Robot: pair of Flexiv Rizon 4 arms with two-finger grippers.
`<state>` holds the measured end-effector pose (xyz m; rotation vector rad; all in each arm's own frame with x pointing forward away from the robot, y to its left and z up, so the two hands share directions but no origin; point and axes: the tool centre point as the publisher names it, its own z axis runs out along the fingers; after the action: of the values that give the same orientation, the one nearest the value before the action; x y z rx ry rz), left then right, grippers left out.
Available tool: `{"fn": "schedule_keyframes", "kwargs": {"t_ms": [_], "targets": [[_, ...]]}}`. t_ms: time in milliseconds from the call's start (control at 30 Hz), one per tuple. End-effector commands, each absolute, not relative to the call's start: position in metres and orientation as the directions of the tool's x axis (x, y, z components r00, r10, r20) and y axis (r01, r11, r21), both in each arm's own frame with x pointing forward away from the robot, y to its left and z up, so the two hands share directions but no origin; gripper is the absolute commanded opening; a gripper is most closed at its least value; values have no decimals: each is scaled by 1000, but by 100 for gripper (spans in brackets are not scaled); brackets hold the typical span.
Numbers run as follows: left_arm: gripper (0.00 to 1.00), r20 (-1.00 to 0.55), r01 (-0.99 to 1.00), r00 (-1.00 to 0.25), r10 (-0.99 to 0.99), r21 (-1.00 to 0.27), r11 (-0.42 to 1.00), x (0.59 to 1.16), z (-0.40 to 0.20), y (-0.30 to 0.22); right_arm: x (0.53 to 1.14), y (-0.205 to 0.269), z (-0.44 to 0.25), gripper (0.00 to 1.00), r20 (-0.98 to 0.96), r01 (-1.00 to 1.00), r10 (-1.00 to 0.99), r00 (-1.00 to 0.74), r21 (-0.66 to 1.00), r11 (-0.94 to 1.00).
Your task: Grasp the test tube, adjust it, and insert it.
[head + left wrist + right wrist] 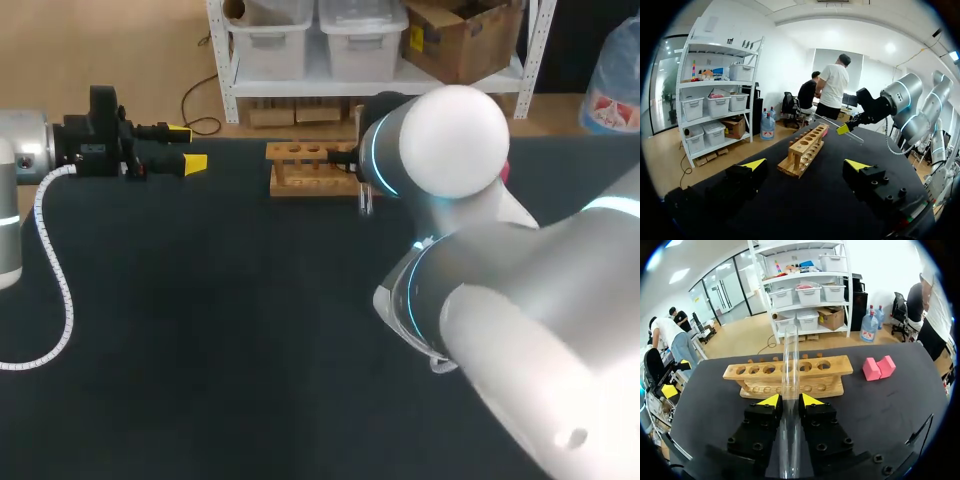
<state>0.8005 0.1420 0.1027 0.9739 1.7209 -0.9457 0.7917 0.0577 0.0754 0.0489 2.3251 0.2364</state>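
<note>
Over the far half of the tabletop (pixel 200 330) the right claw (pixel 786 401) grips the tube (pixel 789 390), both yellow tips pressed to its sides. The glass runs out along the fingers, with a long stretch behind the tips as well as ahead of them. Its far end hangs by the right end of the rack (pixel 830 371), which stands along the far edge. In the left wrist view the tube looks slanted rather than upright.

That suggests the step in hand is the adjusting, and nothing has been inserted yet. To do it well, the wrist should swing the tube to vertical while it is still clear of the rack. Then it should centre the lower end over one hole, and only afterwards go straight down. Any tilt left at entry would probably catch the glass on the wooden rim or nudge the rack. The grip should stay firm but gentle, since smooth glass may slip or twist as it turns.

The block (pixel 878 367) lies just beside the rack's right end, well out of the path. At the far left edge the left claw (pixel 805 164) hangs open and empty, apart from the rack.
</note>
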Motion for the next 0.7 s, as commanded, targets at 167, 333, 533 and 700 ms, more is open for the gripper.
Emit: {"fn": "schedule_keyframes", "kwargs": {"t_ms": [167,333,533,700], "targets": [[100,-944,903,-266,198,-171,395,799,102,142,801,58,66,0,-678,-59,99,-729,206,977],[100,-944,903,-266,198,-171,395,799,102,142,804,57,63,0,-670,-58,99,-736,209,976],[100,-944,903,-266,198,-171,395,799,102,142,807,57,61,0,-665,-57,101,-740,212,976],[100,-944,903,-266,198,-171,395,799,102,142,810,55,58,0,-658,-58,97,-747,210,976]]}}
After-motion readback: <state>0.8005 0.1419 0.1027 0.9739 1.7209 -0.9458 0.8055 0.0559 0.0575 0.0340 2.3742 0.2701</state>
